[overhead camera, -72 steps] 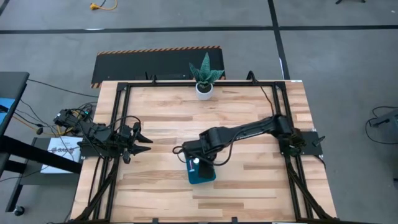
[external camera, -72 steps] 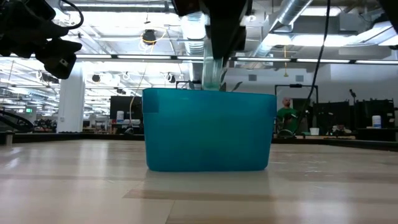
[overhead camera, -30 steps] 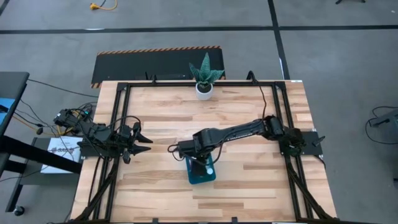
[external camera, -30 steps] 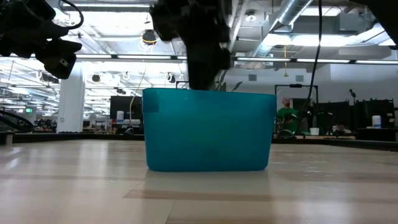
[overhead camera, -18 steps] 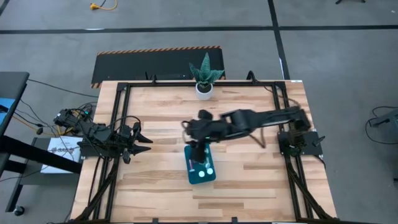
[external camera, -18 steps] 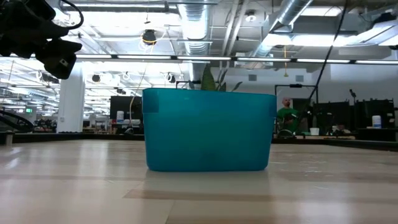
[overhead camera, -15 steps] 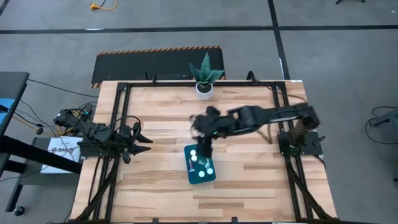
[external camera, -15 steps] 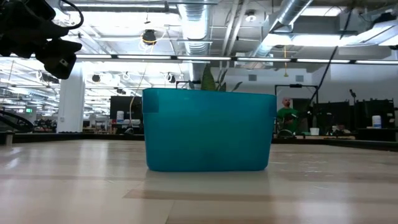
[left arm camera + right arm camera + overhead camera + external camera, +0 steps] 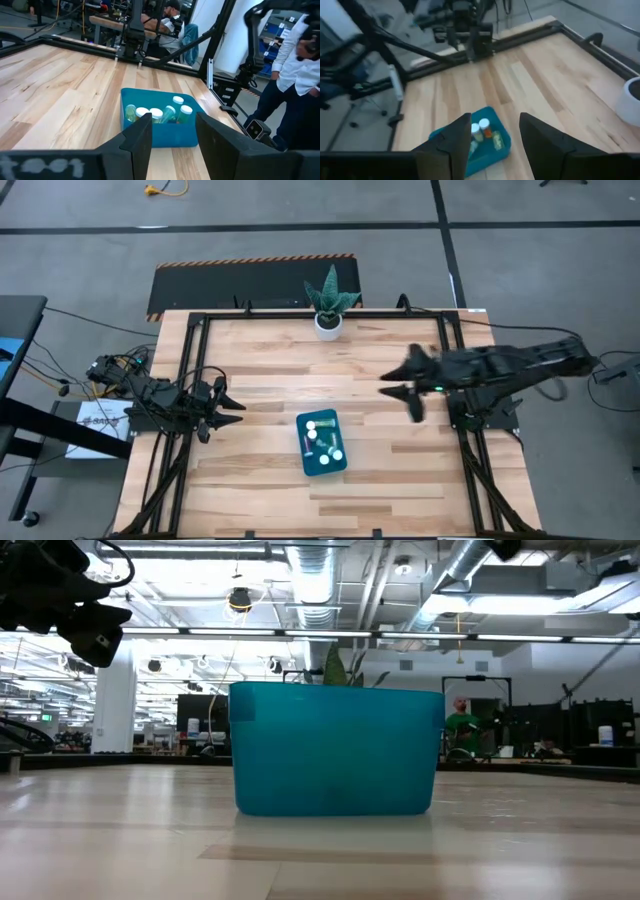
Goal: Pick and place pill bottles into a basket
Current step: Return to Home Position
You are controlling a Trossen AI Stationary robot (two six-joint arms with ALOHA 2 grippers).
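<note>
The teal-blue basket (image 9: 335,755) sits toward the front middle of the wooden table (image 9: 250,480), with the pill bottles (image 9: 322,442) clustered inside it. The left gripper (image 9: 173,120) hovers at the table's left edge, fingers apart and empty. The right gripper (image 9: 494,120) hangs off to the basket's right, well apart, fingers spread, holding nothing. A potted plant (image 9: 328,315) stands at the far edge.
</note>
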